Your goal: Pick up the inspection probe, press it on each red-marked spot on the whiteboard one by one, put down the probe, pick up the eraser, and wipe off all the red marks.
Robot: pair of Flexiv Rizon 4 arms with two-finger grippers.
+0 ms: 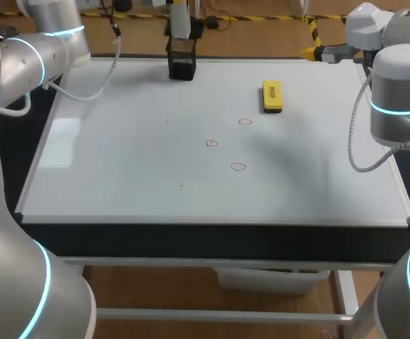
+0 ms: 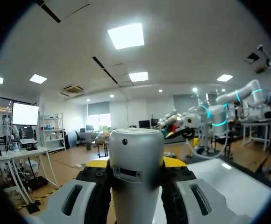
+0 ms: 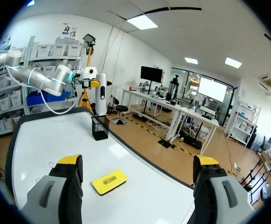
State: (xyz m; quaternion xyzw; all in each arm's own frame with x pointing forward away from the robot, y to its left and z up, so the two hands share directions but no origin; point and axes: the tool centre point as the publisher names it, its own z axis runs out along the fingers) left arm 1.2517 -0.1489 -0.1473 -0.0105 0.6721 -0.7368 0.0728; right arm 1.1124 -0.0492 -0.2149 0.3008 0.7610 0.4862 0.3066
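1. Left gripper [image 2: 135, 162] clamps a silver cylindrical probe [image 2: 135, 149], seemingly from both sides, above a black box holder [image 1: 182, 62].
2. Right gripper [image 3: 138, 161] is spread wide, over a yellow block eraser [image 3: 109, 181] on the whiteboard [image 1: 120, 155].
3. Three red circled marks [image 1: 238, 167] sit mid-board.

You've got the holder [image 1: 182, 60] at the whiteboard's [image 1: 120, 162] far edge, the eraser [image 1: 272, 96] to its right, and three marks [image 1: 211, 143] nearer, mid-board.

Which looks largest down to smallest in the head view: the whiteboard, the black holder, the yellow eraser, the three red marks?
1. whiteboard, by far the largest
2. black holder
3. yellow eraser, somewhat smaller than the holder
4. red marks, tiny; the three look alike, so I do not rank them against each other
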